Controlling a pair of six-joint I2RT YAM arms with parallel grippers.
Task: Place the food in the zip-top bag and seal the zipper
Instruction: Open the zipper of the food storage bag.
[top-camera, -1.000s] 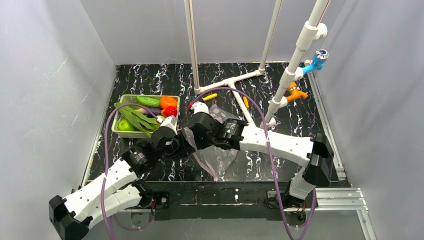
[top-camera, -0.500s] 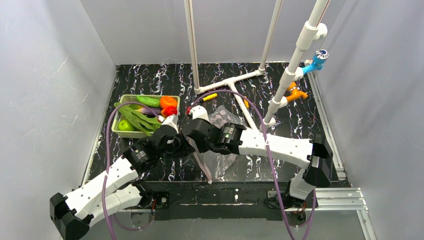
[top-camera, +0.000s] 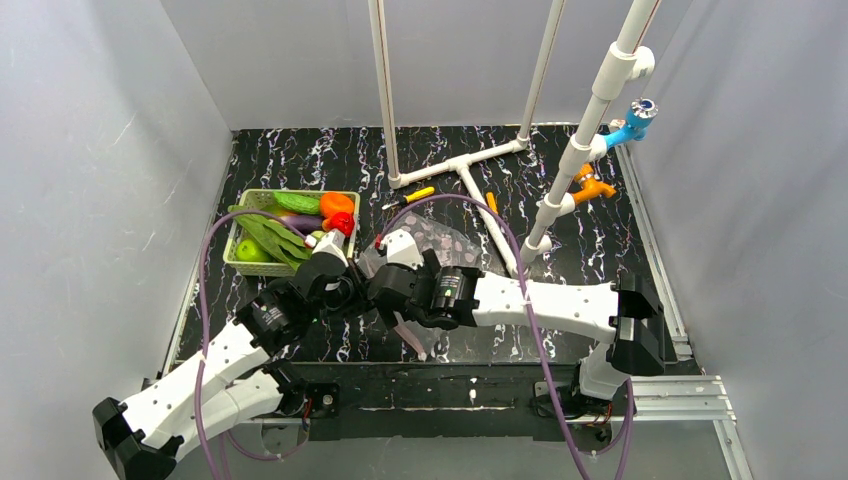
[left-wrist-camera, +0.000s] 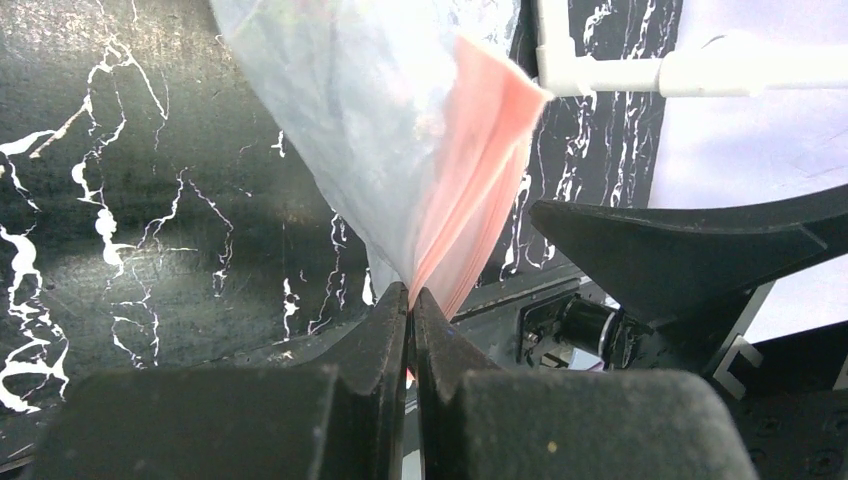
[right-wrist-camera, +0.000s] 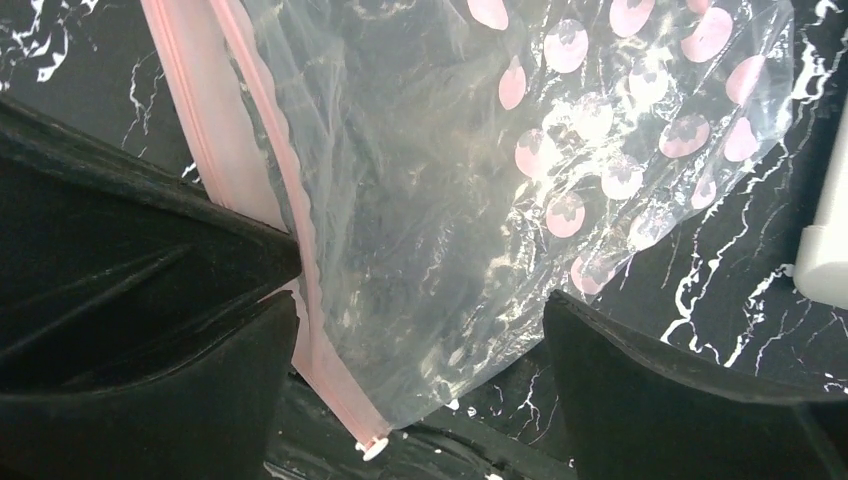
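The zip-top bag (left-wrist-camera: 370, 110) is clear with pink dots and hangs off the black table between the two arms. My left gripper (left-wrist-camera: 410, 292) is shut on its pinkish zipper (left-wrist-camera: 480, 170) strip. My right gripper (right-wrist-camera: 420, 295) stands wide open around the bag (right-wrist-camera: 430, 200), with the zipper (right-wrist-camera: 250, 150) running past its left finger. The food lies in the pale green basket (top-camera: 236, 262) at the left: leafy greens (top-camera: 268, 238), a cucumber (top-camera: 297, 202), an orange piece (top-camera: 337, 203), a red tomato (top-camera: 340, 222) and a green apple (top-camera: 250, 250). I see no food in the bag (top-camera: 445, 238).
A white pipe frame (top-camera: 470, 165) rises from the back of the table, with blue (top-camera: 632, 120) and orange (top-camera: 592, 186) fittings at the right. A yellow-handled tool (top-camera: 420, 193) and an orange one (top-camera: 491, 203) lie beside the pipes. Grey walls enclose three sides.
My right gripper has opened and let go of the bag. My left gripper has shut on the zipper strip. Both wrists have shifted left and nearer, dragging the bag along.
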